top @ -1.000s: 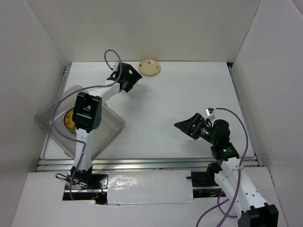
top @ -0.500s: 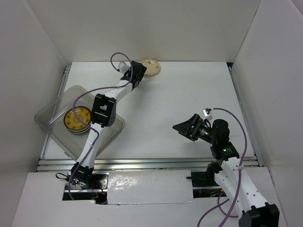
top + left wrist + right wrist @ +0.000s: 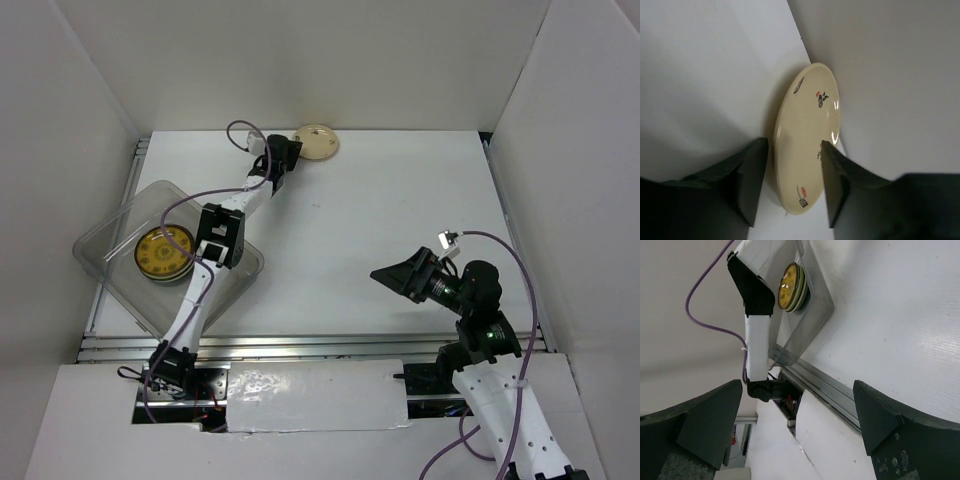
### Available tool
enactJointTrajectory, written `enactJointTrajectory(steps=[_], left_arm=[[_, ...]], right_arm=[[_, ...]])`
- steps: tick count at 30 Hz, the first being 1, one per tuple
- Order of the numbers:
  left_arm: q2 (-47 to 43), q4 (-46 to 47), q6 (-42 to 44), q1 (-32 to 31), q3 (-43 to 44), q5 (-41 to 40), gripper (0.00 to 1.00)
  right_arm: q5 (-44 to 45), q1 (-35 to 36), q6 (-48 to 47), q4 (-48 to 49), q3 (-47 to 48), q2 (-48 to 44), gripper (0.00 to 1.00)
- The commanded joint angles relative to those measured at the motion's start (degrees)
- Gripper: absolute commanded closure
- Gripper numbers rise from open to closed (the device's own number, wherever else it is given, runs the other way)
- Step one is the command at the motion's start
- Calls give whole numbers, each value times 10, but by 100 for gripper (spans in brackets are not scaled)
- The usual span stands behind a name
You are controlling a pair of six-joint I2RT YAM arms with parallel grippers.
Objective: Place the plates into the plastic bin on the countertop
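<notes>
Where the bench [image 3: 400,190] meets the back wall [image 3: 400,80], left pincer [image 3: 296,149] sits around a cream plate [image 3: 318,142]; grip I cannot tell. Right pincer [image 3: 386,274] hangs wide.

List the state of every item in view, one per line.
Cream round ceramic plate: flat on the white table, outside the bin.
Clear squarish plastic bin: holding a plate stack, mustard-yellow patterned plate on top.
Left hand: straddling the cream plate's rim, not visibly clamped.
Right hand: open, empty.

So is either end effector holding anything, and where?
Nothing gripped yet. Left end effector straddles the cream plate at its near rim, gap on one side. Right end effector open, empty.
</notes>
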Motion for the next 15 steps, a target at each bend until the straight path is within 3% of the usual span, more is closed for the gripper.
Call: enactJointTrajectory(steps=[1,6,10,15], left_arm=[[38,-55,22,5,-24,27,47],[29,-43,22,9,-40,38,79],[10,-4,39,6,-53,59,95],[-73,42,85,-8,-78,125,100]], right_arm=[[5,5,-22,-36,35,-3,0],[8,11,-30,-50,44,-9,0],[23,12,-36,-61,46,-20,0],[34,11,-36,-61,42,-25,0]])
